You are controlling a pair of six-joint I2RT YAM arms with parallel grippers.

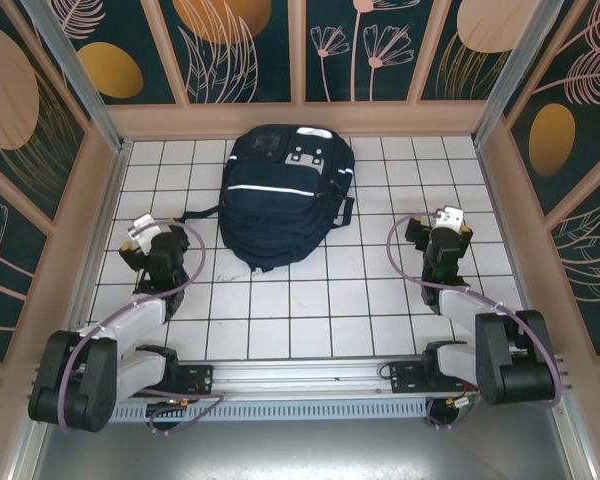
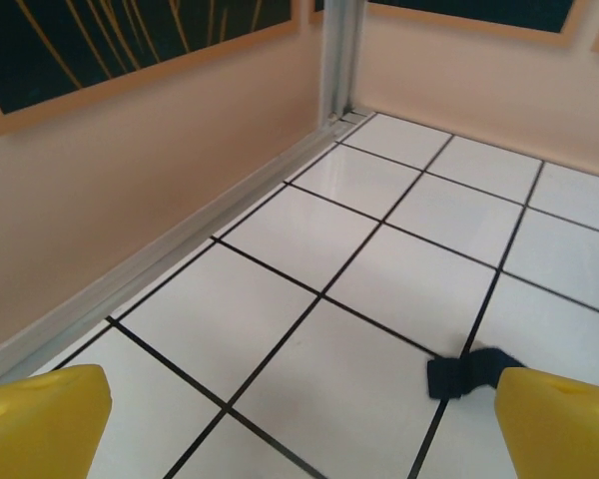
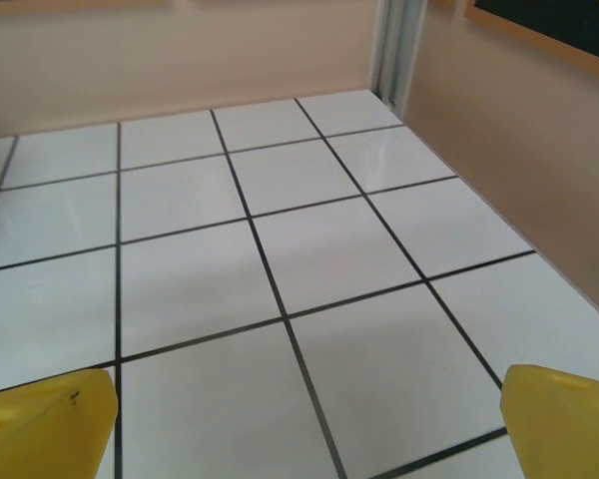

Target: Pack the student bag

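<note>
The student bag [image 1: 280, 200] blocks the far-centre of the table [image 1: 310, 310]. Its strap [image 1: 198, 214] trails toward the left edge. Tiles beside both side edges and the near edge are passable; walls [image 1: 75, 240] bound them.

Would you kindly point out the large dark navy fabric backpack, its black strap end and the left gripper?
Navy backpack [image 1: 280, 215], top view, middle of the front panel.
Black strap end [image 2: 459, 376], left wrist view, its visible tip.
Left gripper [image 2: 301, 424], left wrist view, middle of its open gap.
</note>
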